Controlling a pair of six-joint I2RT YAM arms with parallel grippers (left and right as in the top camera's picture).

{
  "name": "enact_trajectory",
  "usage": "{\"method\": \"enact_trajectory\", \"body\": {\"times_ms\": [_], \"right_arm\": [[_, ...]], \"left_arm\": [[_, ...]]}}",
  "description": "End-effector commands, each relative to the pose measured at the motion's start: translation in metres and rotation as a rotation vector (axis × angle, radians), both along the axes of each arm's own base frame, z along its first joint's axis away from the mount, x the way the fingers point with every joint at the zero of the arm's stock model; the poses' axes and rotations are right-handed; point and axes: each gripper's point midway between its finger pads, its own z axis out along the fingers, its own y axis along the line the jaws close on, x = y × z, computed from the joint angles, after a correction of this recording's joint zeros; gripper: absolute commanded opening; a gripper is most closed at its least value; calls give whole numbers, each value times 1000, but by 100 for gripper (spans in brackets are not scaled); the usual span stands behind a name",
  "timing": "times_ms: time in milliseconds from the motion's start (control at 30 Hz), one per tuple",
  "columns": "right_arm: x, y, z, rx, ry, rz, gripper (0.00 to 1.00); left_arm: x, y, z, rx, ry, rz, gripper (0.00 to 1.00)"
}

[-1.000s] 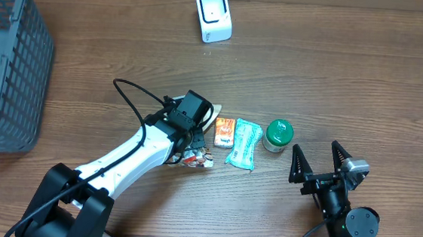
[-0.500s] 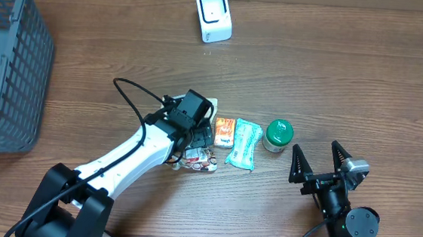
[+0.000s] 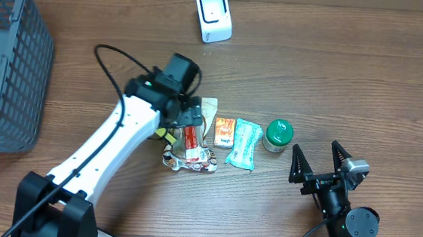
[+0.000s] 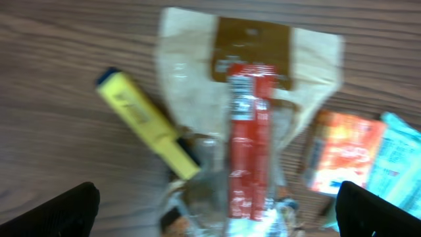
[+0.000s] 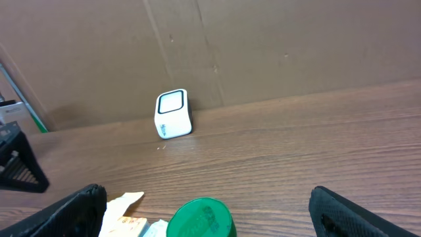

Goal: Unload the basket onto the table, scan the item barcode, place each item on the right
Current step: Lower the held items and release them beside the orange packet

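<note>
Noted left pincer (image 4: pixel 220 210), right pincer (image 3: pixel 316 147) spread open, empty.
Found red packet (image 4: pixel 250 145) beneath left pincer, yellow marker (image 4: pixel 145 125) beside.

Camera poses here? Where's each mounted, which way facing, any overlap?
Overhead: above table, facing down at a slant; left arm, right hand, scanner, basket show.
Left wrist: looks down on red packet, yellow marker; own fingertips in bottom corners.
Right wrist: low, faces across table at scanner, green lid; fingertips likewise.
Shared: overhead and right wrist both see scanner, lid.

The left end effector (image 3: pixel 186 118) hangs wide open, arm outstretched; the right end effector (image 3: pixel 318 163) rests open.
</note>
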Motion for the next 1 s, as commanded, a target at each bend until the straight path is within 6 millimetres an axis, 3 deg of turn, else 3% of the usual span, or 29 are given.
{"method": "enact_trajectory", "body": {"times_ms": [0,100,267,333,467,567,600,800,967], "right_arm": [[0,-2,-2,7,-2,-10,100],[0,-2,-2,7,-2,-10,100],[0,-2,-2,7,-2,-10,100],[0,-2,-2,7,-2,-10,100],[0,-2,-2,7,-2,-10,100],[0,-2,-2,7,-2,-10,100],[0,-2,-2,7,-2,-10,100],[0,-2,-2,7,-2,-10,100],[0,-2,-2,7,-2,-10,100]], "left_arm": [[6,32,10,12,-1,51,100],[4,64,8,16,36,143,100],[2,92,6,-31,73,244,100],[1,92,6,-79,85,259,100],[-2,92,3,-91,100,263,80],[-7,88,-4,-107,122,293,42],[-8,86,-6,-111,127,308,39],[-14,80,-27,-136,141,364,40],[-17,64,-46,-218,149,357,36]]}}
